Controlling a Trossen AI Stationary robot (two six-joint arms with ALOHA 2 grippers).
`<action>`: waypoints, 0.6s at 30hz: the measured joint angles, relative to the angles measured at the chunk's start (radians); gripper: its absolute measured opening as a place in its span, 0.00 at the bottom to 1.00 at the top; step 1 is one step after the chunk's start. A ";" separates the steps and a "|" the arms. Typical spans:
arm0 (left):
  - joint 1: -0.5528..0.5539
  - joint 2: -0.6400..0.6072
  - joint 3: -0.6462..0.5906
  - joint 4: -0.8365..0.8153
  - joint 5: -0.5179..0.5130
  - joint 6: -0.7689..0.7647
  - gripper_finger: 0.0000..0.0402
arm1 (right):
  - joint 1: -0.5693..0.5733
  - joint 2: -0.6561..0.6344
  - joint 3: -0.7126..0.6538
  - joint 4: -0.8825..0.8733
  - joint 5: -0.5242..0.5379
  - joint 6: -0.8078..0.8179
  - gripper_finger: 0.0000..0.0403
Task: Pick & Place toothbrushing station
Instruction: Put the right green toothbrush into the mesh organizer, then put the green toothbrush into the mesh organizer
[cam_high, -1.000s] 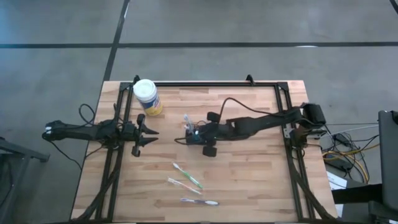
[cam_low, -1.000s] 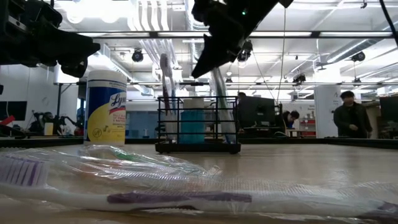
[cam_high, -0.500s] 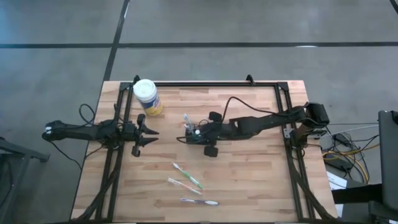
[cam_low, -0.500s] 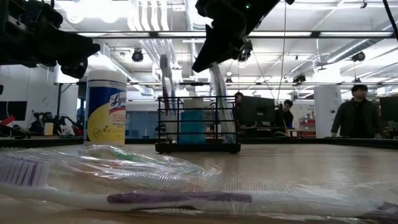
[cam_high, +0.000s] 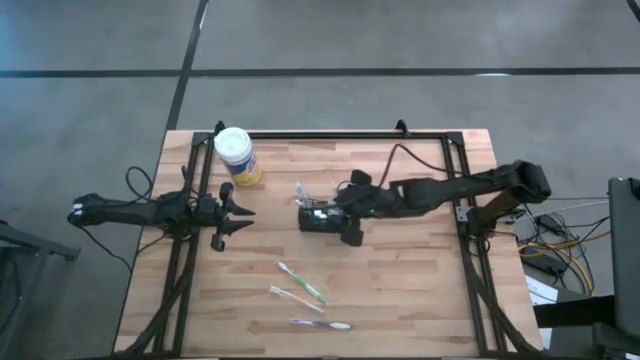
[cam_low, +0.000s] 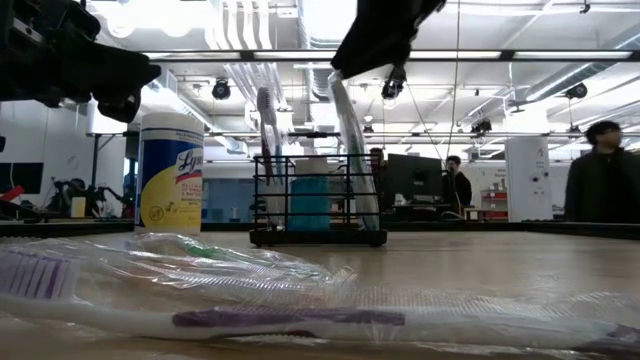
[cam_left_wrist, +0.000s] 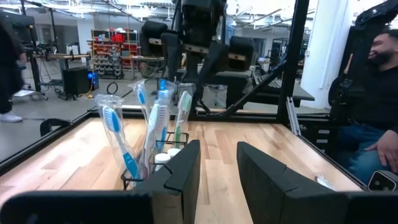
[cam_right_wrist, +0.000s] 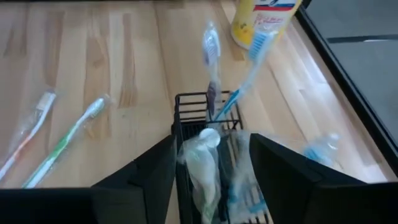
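In the high view, the caddy (cam_high: 322, 217) stands near the middle of the tabletop (cam_high: 400, 290), and the right tool (cam_high: 340, 217) is directly over it. Three wrapped toothbrushes (cam_high: 301, 282) lie below it in the frame, and a white-capped jar (cam_high: 237, 155) stands at the upper left. The left tool (cam_high: 236, 218) waits at the left, partly open and empty.

In the low view, a wrapped brush (cam_low: 350, 150) stands in the caddy (cam_low: 318, 200) under the right tool. Behind are a bright workshop and people.

In the left wrist view, several brushes (cam_left_wrist: 155, 127) stand upright in the caddy.

In the right wrist view, the right tool (cam_right_wrist: 214, 180) has its fingers (cam_right_wrist: 146, 174) spread on both sides of the caddy (cam_right_wrist: 208, 118), gripping nothing. I judge that the arm should lift straight up, slowly, so the fingers do not catch a wrapper or tip the caddy.
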 joint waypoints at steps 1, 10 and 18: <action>0.000 0.000 0.000 0.000 0.000 0.000 0.27 | 0.000 -0.018 -0.014 -0.001 0.000 0.001 0.51; 0.000 0.000 0.000 0.000 -0.007 0.008 0.27 | 0.057 -0.256 -0.233 0.131 0.127 0.004 0.50; 0.000 0.000 0.001 -0.001 -0.007 0.042 0.27 | 0.147 -0.637 -0.735 0.733 0.219 -0.104 0.39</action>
